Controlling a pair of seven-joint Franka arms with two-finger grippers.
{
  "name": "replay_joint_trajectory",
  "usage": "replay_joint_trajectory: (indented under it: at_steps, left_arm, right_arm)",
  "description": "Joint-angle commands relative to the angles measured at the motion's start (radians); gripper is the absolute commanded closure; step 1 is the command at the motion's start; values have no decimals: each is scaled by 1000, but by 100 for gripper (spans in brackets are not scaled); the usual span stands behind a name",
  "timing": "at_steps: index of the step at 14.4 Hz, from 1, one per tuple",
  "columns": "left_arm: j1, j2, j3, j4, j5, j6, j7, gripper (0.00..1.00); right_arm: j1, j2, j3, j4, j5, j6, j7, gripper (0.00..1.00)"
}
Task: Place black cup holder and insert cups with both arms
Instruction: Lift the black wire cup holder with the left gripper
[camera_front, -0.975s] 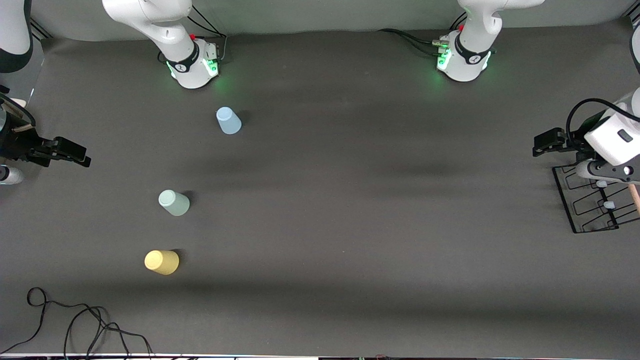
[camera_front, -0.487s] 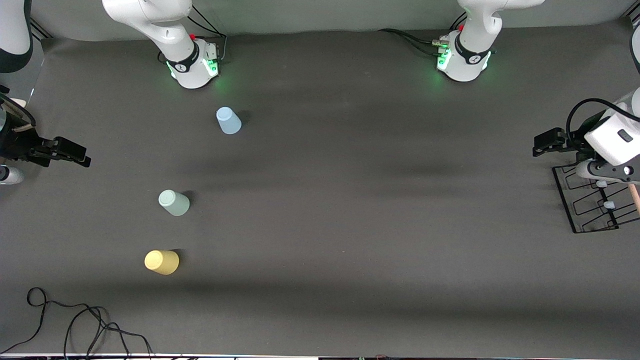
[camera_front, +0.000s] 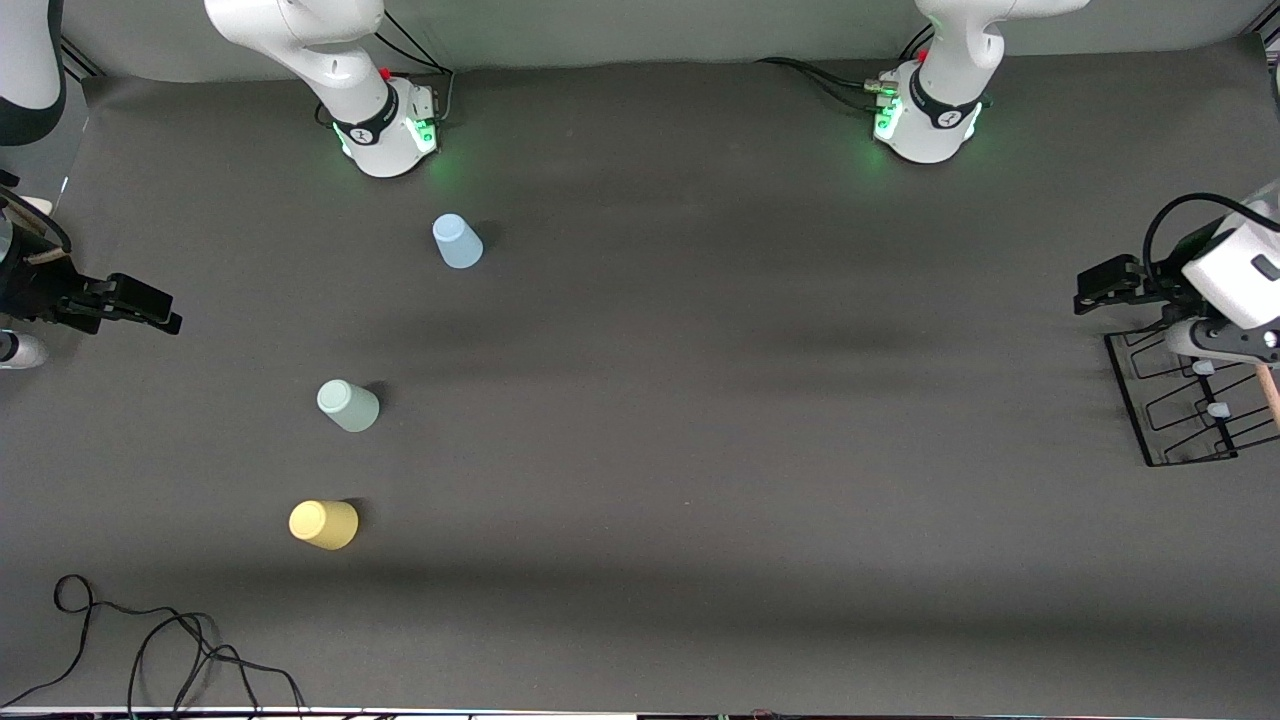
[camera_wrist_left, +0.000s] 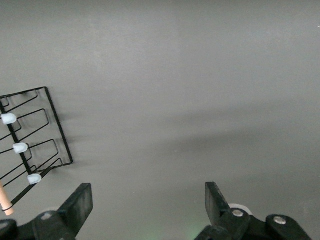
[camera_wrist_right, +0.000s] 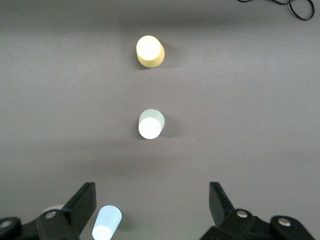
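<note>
The black cup holder (camera_front: 1180, 412) sits at the left arm's end of the table, its wooden handle (camera_front: 1270, 395) at the frame edge. It also shows in the left wrist view (camera_wrist_left: 31, 134) with pale pegs. My left gripper (camera_front: 1134, 305) hangs beside the rack's edge that lies farther from the front camera, open and empty (camera_wrist_left: 147, 192). The light blue cup (camera_front: 457, 242), pale green cup (camera_front: 348, 405) and yellow cup (camera_front: 323, 524) stand apart toward the right arm's end. My right gripper (camera_front: 20, 350) waits there, open and empty (camera_wrist_right: 151, 192), with the blue (camera_wrist_right: 106, 223), green (camera_wrist_right: 150, 124) and yellow (camera_wrist_right: 149, 51) cups in its view.
A loose black cable (camera_front: 150, 650) lies at the table's near edge at the right arm's end, and also shows in the right wrist view (camera_wrist_right: 300, 7). The arm bases (camera_front: 385, 120) (camera_front: 925, 115) stand along the back. Dark mat lies between the cups and the rack.
My left gripper has shifted slightly toward the left arm's end of the table, closer over the rack. The right arm, the cups and the rack have not moved.
</note>
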Motion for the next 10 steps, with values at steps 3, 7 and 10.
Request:
replay_joint_trajectory:
  at_steps: [3,7,10]
  left_arm:
    - [90,13,0,17,0,-13,68,0]
    - [178,39,0,21,33,4,112,0]
    - [248,73,0,21,70,24,180,0]
  right_arm:
    - [3,-4,-7,4,20,8,11,0]
    - [3,-4,-5,4,20,10,11,0]
    - [3,-4,-5,4,20,10,11,0]
